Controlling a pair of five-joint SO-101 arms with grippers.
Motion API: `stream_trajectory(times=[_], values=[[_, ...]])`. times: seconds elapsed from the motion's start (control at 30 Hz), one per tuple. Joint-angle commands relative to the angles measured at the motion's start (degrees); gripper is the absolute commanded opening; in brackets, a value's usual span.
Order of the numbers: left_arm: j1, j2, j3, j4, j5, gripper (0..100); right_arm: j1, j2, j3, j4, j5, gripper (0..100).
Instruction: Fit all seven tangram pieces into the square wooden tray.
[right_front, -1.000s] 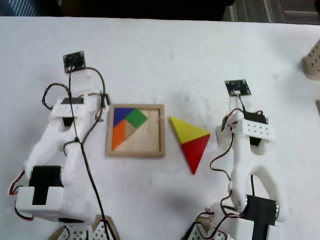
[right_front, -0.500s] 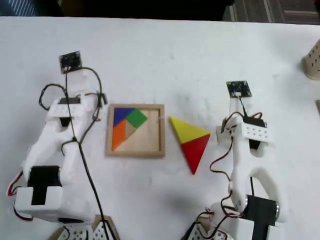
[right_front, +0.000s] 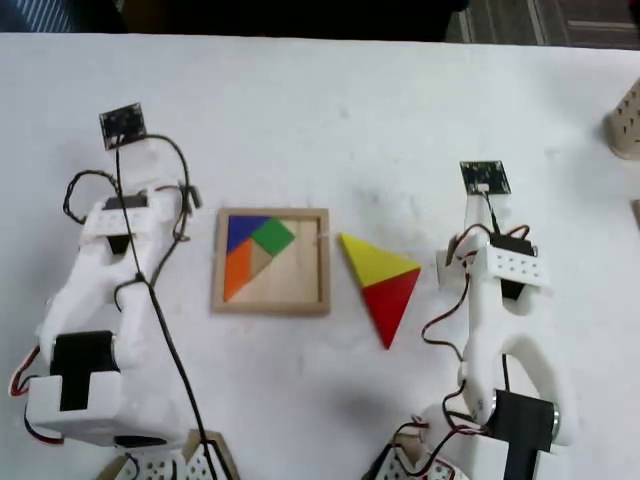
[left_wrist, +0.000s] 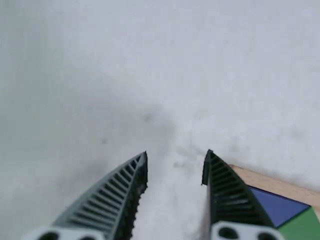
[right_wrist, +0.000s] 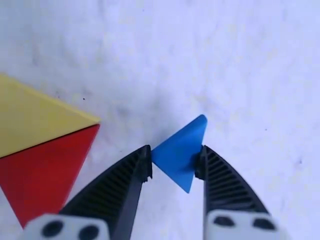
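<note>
Just off tray (left_wrist: 270, 181) corner, left claw (left_wrist: 175, 162) spread

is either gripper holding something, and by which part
The right gripper pinches the small blue triangle by one corner and the middle of the long edge opposite it. The left gripper is open, holding nothing.

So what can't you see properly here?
High view: the right arm covers the small blue triangle.
Left wrist view: the picture's edge cuts the wooden tray; just a corner shows.
Right wrist view: the edge cuts the red triangle and yellow triangle.
Right wrist view: whether the right gripper has the small blue triangle lifted or resting.
</note>
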Motion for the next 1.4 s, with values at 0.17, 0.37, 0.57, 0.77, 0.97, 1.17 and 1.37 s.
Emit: stream_trajectory(times=[0.17,0.37,0.57,0.77,0.97,1.17,1.37], values=[[-0.6,-0.2,-3.3,0.1,-0.6,20,-4.2,-1.4,-2.2,0.6,0.1,13.0],[-0.6,-0.2,-3.2,0.1,-0.6,20,-13.2,-1.4,-9.8,6.8,0.3,13.0],[-0.6,-0.2,-2.8,0.2,-0.6,20,-22.5,-1.3,-15.4,8.6,1.2,12.7],[-0.6,-0.2,-2.7,0.1,-0.7,20,-34.2,-1.3,-17.3,8.5,10.5,12.8],[-0.6,-0.2,-2.7,0.1,-0.7,20,-38.2,-1.2,-17.3,8.1,33.9,12.7],[-0.8,-0.2,-2.7,0.1,-0.7,20,-39.7,2.3,-17.9,0.9,38.2,12.7],[-0.8,-0.2,-2.7,0.1,-0.7,20,-44.2,18.1,-29.8,2.2,38.2,12.7]])
